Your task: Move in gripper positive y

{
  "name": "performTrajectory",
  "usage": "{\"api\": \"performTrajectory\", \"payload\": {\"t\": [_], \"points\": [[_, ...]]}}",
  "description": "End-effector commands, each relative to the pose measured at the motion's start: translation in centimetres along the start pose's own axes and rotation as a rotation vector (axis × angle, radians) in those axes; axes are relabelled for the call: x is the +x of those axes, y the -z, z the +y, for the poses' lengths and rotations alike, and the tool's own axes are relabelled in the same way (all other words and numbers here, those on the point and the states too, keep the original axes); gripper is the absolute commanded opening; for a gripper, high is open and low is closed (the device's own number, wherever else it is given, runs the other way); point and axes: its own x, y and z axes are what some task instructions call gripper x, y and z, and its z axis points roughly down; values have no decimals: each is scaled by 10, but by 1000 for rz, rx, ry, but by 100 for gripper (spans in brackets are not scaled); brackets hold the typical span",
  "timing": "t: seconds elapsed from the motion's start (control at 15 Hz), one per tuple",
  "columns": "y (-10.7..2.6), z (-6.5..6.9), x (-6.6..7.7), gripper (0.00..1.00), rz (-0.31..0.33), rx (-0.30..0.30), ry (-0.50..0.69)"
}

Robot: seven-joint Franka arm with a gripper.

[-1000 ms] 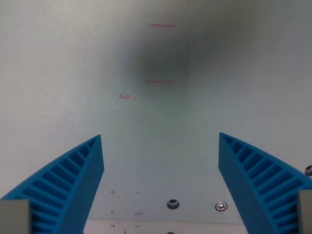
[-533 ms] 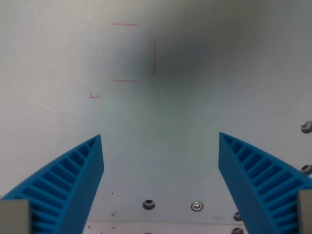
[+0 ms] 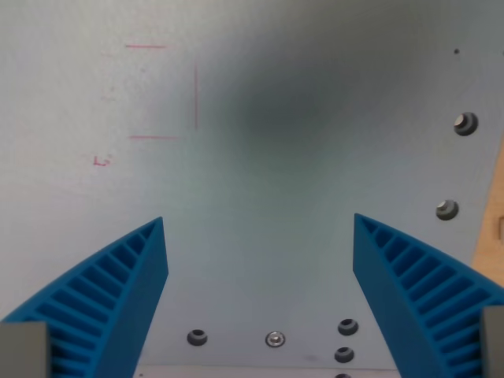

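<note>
The blue ribbed gripper (image 3: 260, 236) shows only its two fingers, cut off by the lower corners; they stand spread wide with nothing between them. A soft dark shadow blurs the upper centre. The pale grey metal table (image 3: 260, 197) carries six visible screw heads: four along the bottom edge (image 3: 275, 339), two at the right (image 3: 465, 124). Thin red pen lines (image 3: 161, 90) and a small illegible red mark (image 3: 101, 161) sit upper left. A tan wooden strip (image 3: 492, 228) edges the right side.
</note>
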Motion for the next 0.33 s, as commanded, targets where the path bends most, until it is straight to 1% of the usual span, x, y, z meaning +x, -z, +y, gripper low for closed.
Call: {"api": "performTrajectory", "payload": {"t": [0.07, 0.33], "points": [[1, 17, 7, 100, -15, 13, 18], [1, 37, 8, 100, -15, 13, 18]]}}
